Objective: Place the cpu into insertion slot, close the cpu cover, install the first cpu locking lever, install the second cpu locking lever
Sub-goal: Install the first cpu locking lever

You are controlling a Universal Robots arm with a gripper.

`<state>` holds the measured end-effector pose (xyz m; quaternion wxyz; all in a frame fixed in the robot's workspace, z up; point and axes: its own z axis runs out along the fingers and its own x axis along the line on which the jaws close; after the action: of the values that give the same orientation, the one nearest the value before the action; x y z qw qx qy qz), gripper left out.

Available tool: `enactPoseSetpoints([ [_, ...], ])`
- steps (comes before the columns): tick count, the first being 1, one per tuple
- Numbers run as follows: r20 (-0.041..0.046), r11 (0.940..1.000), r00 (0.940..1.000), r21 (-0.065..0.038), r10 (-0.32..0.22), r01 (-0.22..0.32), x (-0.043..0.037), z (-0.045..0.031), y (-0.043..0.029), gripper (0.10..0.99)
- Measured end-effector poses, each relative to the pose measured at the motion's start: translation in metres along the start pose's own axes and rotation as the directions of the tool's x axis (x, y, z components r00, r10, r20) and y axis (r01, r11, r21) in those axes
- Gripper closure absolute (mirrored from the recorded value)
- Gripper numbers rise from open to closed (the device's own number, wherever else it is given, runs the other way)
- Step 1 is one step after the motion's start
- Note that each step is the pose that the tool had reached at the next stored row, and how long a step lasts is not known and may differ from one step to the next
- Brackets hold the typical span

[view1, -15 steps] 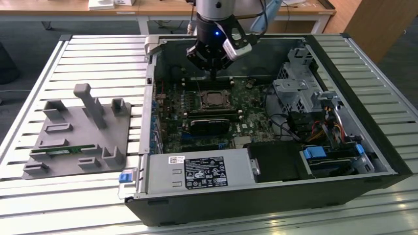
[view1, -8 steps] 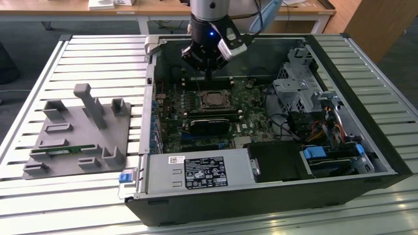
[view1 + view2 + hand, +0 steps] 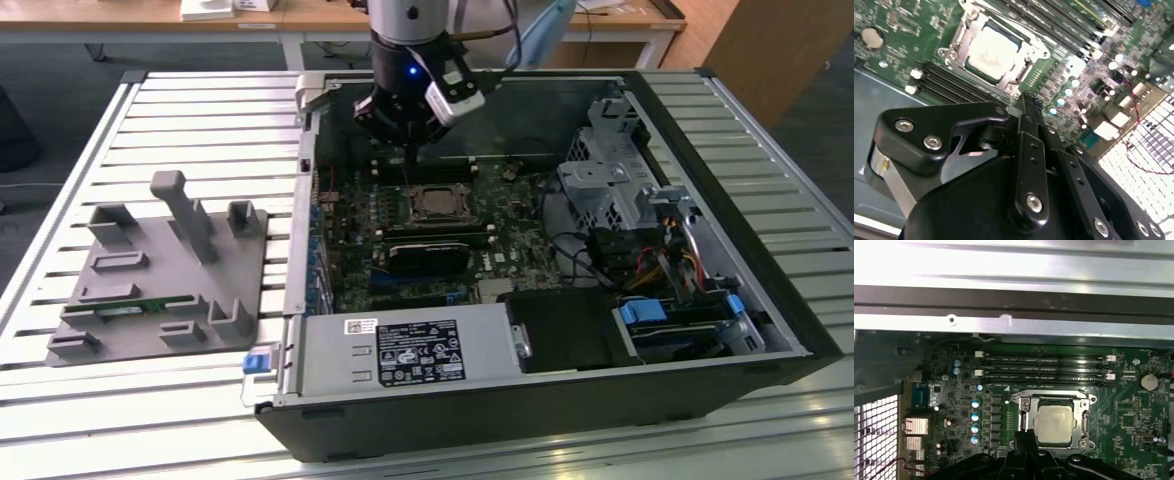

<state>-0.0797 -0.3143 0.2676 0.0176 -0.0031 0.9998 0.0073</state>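
we see cpu [image 3: 1055, 423] seated in insertion slot [image 3: 1026, 416], cpu cover [image 3: 1085, 412] down, gripper [image 3: 1025, 436] fingers pinched together beside it, holding nothing

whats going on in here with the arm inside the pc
A robot arm is working inside an open computer case. Its claw sits at the edge of the socket, empty. The chip already lies in the socket with the metal cover closed down around it.
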Motion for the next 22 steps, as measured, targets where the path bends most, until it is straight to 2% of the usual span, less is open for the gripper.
enactPoseSetpoints([
  [16,0.0005,0.9998,0.9998,0.000,0.021,-0.021,0.0189,0.0066,0.0042,0.980],
  [22,0.0003,0.9998,0.9998,0.000,0.021,-0.021,0.0218,0.0105,0.0126,0.980],
])
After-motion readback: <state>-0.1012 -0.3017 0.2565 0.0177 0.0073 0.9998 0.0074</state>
